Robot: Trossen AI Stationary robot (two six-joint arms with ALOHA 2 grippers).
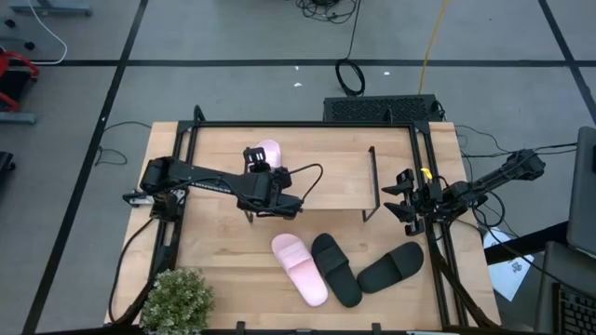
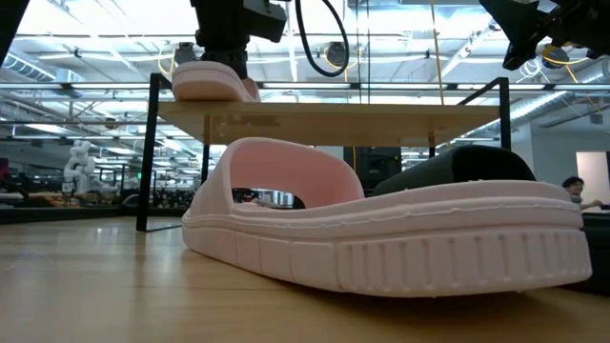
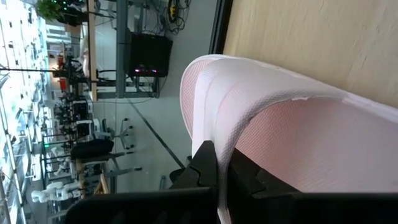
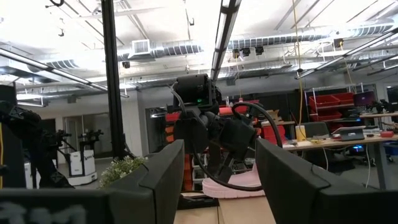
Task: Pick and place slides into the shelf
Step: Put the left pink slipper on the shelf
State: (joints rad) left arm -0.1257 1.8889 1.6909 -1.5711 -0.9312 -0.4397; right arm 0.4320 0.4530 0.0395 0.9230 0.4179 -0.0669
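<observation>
One light pink slide (image 1: pixel 267 152) lies on the shelf (image 1: pixel 326 177), near its far left corner. My left gripper (image 1: pixel 263 167) is shut on it. In the low view this slide (image 2: pixel 208 84) shows on the shelf's board (image 2: pixel 334 112), with the gripper (image 2: pixel 224 52) above it. A second pink slide (image 1: pixel 300 269) and two black slides (image 1: pixel 336 270) (image 1: pixel 390 266) lie sole down on the table in front of the shelf. My right gripper (image 1: pixel 408 201) hangs open and raised off the shelf's right end, with nothing between its fingers (image 4: pixel 292 180). My left gripper pinches the pink slide's strap at its edge (image 3: pixel 211 134) between its two fingers (image 3: pixel 202 168), one on each face of the thin wall. The fingers slant down from the table's near left side. The slide's sole (image 2: pixel 205 93) lies on the shelf's board.
A potted plant (image 1: pixel 177 300) stands at the table's near left corner. The shelf's black end frame (image 1: pixel 372 184) rises at its right end. Most of the shelf's board to the right of the held slide is bare. Cables run along the table's right edge (image 1: pixel 484 200).
</observation>
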